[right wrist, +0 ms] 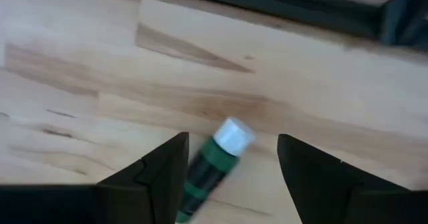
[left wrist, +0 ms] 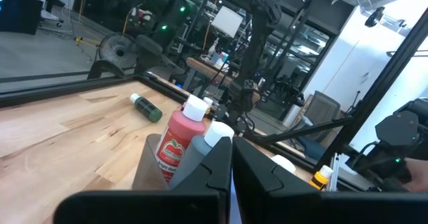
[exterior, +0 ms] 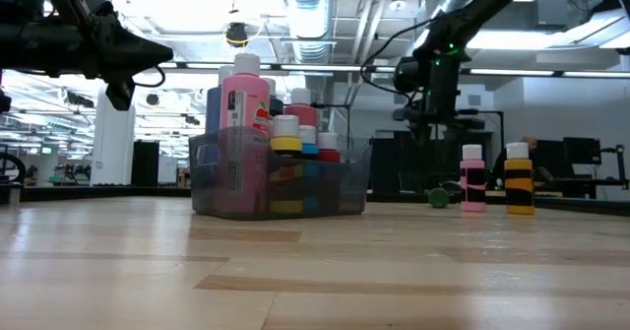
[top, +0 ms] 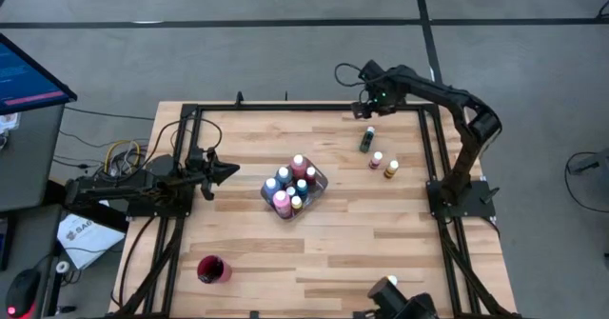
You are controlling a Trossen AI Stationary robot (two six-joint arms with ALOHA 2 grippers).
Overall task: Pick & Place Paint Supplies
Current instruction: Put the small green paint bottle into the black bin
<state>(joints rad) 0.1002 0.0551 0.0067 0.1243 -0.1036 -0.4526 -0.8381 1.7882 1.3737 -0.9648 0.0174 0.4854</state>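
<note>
Light wood-plank table (top: 362, 233) with a black frame, on a grey floor. The room behind looked like a workshop: exposed ceiling ducts, strip lights, dark equipment and desks. A monitor (top: 24, 71) sat off the table's left side, with cables nearby.

Right gripper (top: 366, 112) hung at the far edge of the table, fingers spread, directly above a green bottle (right wrist: 212, 158) lying on its side; the bottle showed between the fingers, not gripped. Just beside it stood a pink bottle (exterior: 473, 178) and a yellow bottle (exterior: 518, 178), upright, near each other.

A clear bin (exterior: 212, 177) at table centre held a cluster of upright paint bottles (top: 290, 188). A red cup (top: 212, 269) stood near the front left.

Left gripper (top: 228, 170) waited left of the bin, fingers pressed together, holding nothing.
</note>
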